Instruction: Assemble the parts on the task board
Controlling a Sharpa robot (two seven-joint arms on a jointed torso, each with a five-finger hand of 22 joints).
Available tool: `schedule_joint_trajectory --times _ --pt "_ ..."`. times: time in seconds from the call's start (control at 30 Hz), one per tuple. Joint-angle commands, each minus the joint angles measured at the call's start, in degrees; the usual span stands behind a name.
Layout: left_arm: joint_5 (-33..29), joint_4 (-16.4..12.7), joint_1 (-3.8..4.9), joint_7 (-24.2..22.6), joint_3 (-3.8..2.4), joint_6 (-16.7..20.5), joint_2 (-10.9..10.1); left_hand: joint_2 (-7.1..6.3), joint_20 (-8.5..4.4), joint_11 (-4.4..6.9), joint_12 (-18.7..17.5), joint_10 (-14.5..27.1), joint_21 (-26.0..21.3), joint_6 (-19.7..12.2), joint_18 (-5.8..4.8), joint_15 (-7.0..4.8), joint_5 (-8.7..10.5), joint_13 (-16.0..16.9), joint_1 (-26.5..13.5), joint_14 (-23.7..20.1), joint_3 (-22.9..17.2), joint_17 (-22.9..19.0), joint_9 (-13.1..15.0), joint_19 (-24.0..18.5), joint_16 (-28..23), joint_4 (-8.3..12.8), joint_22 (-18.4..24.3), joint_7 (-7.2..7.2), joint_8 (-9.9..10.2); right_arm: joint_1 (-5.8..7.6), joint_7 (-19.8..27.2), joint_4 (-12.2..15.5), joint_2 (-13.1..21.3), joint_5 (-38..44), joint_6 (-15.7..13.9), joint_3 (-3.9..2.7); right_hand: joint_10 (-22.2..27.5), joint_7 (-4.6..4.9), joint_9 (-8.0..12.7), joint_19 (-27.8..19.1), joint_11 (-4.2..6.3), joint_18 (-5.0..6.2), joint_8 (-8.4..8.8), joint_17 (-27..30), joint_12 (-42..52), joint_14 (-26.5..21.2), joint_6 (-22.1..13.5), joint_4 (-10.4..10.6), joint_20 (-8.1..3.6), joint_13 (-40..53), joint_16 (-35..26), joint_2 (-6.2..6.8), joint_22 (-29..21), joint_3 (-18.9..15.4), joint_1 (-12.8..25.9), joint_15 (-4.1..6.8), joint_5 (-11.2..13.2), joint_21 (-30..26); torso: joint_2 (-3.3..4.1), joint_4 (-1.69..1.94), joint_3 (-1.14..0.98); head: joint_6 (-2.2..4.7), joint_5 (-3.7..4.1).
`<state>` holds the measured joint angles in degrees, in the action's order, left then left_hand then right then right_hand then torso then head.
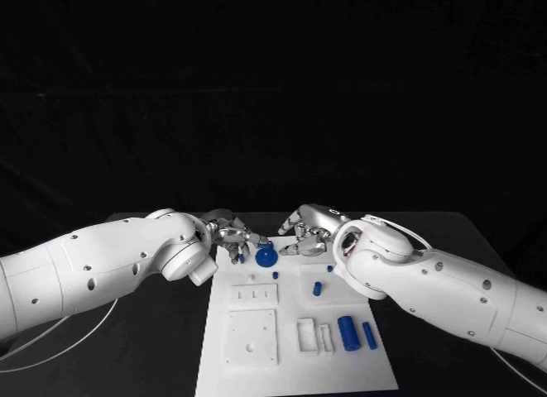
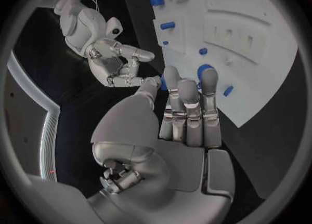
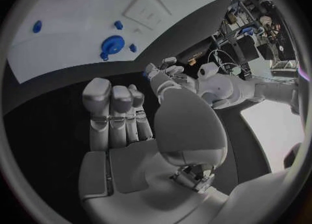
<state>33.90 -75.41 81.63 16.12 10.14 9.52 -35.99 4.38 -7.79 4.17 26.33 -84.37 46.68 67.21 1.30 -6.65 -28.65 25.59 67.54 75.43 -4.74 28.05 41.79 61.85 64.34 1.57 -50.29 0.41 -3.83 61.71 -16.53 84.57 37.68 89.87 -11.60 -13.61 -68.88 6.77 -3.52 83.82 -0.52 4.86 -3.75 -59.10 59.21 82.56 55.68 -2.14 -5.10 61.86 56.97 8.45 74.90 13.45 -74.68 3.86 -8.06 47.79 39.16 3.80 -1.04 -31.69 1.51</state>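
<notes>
The white task board [image 1: 299, 364] lies in the middle of the table. A round blue part [image 1: 266, 256] stands near its far edge, with small blue pieces [image 3: 132, 48] close around it. My left hand [image 1: 232, 236] hovers at the board's far left corner, fingers closed on a small blue piece. My right hand [image 1: 307, 231] hangs just beyond the far edge, facing the left one, its fingers [image 3: 114, 109] straight and empty. The round part [image 3: 112, 43] sits between the two hands. Two blue cylinders [image 1: 347, 332] lie on the board's near right.
A short blue peg [image 1: 318, 288] stands mid-board, beside a raised white plate with slots [image 1: 254, 294]. A white bracket [image 1: 309, 335] sits next to the cylinders. Black table surrounds the board [image 2: 260, 26] on all sides.
</notes>
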Motion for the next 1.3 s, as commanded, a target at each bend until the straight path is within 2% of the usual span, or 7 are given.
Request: schedule_joint_trajectory --times 0.03,0.37,0.47,0.67,0.8,1.03,1.3 --pt "1.6 -0.1 0.04 1.3 -0.04 -0.6 -0.3 0.53 -0.08 0.06 0.2 -0.2 -0.4 1.0 0.32 -0.21 -0.29 0.1 0.2 0.3 -7.3 0.1 13.9 0.4 0.4 7.7 -0.1 -0.45 -0.2 -0.29 1.1 0.8 2.1 -2.4 -0.4 -0.19 0.6 0.04 0.1 3.2 -0.08 1.02 0.31 0.2 -0.1 -0.2 -0.3 -0.2 0.42 -0.9 -0.5 0.05 5.8 -0.1 -0.6 -0.23 -0.4 -0.4 0.07 -0.23 -0.09 -0.34 -0.37" --pt "2.3 -0.9 -0.11 3.7 0.08 -0.9 -1.1 0.32 -0.13 0.05 0.0 -0.6 -0.8 1.3 0.29 -0.27 -0.21 0.0 0.1 0.5 -7.1 0.2 13.5 0.7 0.4 7.9 -0.6 -0.57 -0.2 -0.59 2.1 -0.3 8.2 -9.6 -4.3 -1.44 0.9 -0.13 -0.1 3.2 0.11 1.07 0.18 0.7 0.0 -0.2 2.5 -0.5 0.36 -2.5 -1.0 0.26 5.6 1.9 0.0 -0.14 -2.2 -1.3 -0.33 -0.98 -0.26 -1.44 -1.62" --pt "3.4 -1.7 -0.18 4.8 0.79 -0.5 -1.6 0.22 -0.17 0.09 0.0 -0.8 -0.9 1.6 0.28 -0.33 -0.31 0.0 0.1 0.7 -6.9 0.3 13.4 0.8 0.5 7.9 -0.7 -0.64 -0.2 -0.59 2.6 -0.9 8.5 -11.4 -5.4 -1.84 0.9 -0.16 -0.1 3.2 0.15 1.06 0.19 0.8 0.1 -0.2 2.8 -0.5 0.32 -2.6 -1.0 0.31 5.6 2.1 0.1 -0.10 -3.1 -1.4 -0.52 -1.06 -0.43 -2.06 -1.99" --pt "6.3 -3.3 -0.37 7.5 2.52 0.8 -2.1 -0.04 -0.29 0.16 -0.1 -1.2 -1.0 2.0 0.25 -0.44 -1.27 -0.1 -0.1 0.9 -6.9 0.4 13.3 1.1 0.6 8.0 -1.1 -0.76 -0.2 -0.58 3.5 -1.7 8.4 -13.4 -7.5 -2.47 0.9 -0.22 -0.1 3.3 0.22 1.05 0.20 0.9 0.1 0.0 3.0 -0.4 0.25 -2.9 -1.2 0.39 5.5 2.5 0.5 -0.02 -3.8 -1.7 -1.05 -0.92 -0.83 -3.27 -2.49" --pt "9.1 -4.0 -1.09 9.8 3.19 2.4 -1.7 -0.13 -0.31 0.17 -0.2 -1.3 -1.2 2.0 0.24 -0.45 -1.64 -0.2 -0.2 0.9 -7.0 0.5 13.3 1.2 0.5 8.1 -1.3 -0.77 -0.2 -0.49 4.0 -2.3 8.6 -14.6 -8.4 -2.72 1.0 -0.25 -0.1 3.3 0.23 1.04 0.18 1.0 0.1 -0.1 3.1 -0.4 0.26 -3.0 -1.3 0.41 5.6 2.6 0.5 -0.03 -3.8 -1.7 -1.44 -0.55 -0.70 -4.01 -2.62" --pt "14.3 -4.0 -2.34 12.7 3.56 3.4 -0.8 -0.29 -0.39 0.25 -0.2 -1.7 -1.4 2.3 0.23 -0.53 -2.05 -0.2 -0.4 1.2 -7.1 0.7 13.2 1.4 0.5 8.1 -1.7 -0.84 -0.2 0.39 4.3 -4.7 7.9 -16.1 -9.6 -2.86 1.0 -0.28 -0.1 3.3 0.26 1.03 0.19 1.0 0.1 -0.1 3.2 -0.5 0.23 -3.1 -1.4 0.42 5.5 2.6 0.5 -0.01 -4.2 -1.8 -1.87 -0.59 -0.86 -5.14 -3.32" --pt "17.9 -2.5 -3.56 14.4 3.63 3.0 1.0 -1.06 -0.63 0.39 1.0 -2.0 -1.4 3.0 0.22 -0.78 -5.46 0.2 -1.1 1.6 -7.7 1.7 13.4 1.8 1.2 8.6 -2.9 -1.06 -0.3 1.38 4.0 -5.6 7.5 -15.8 -10.2 -2.89 0.9 -0.40 -0.1 3.3 0.37 0.94 0.21 0.8 0.3 0.0 3.9 -1.8 0.13 -3.2 -1.4 0.53 5.6 3.7 0.5 0.08 -4.5 -1.8 -2.13 -0.65 -0.97 -6.20 -3.41"
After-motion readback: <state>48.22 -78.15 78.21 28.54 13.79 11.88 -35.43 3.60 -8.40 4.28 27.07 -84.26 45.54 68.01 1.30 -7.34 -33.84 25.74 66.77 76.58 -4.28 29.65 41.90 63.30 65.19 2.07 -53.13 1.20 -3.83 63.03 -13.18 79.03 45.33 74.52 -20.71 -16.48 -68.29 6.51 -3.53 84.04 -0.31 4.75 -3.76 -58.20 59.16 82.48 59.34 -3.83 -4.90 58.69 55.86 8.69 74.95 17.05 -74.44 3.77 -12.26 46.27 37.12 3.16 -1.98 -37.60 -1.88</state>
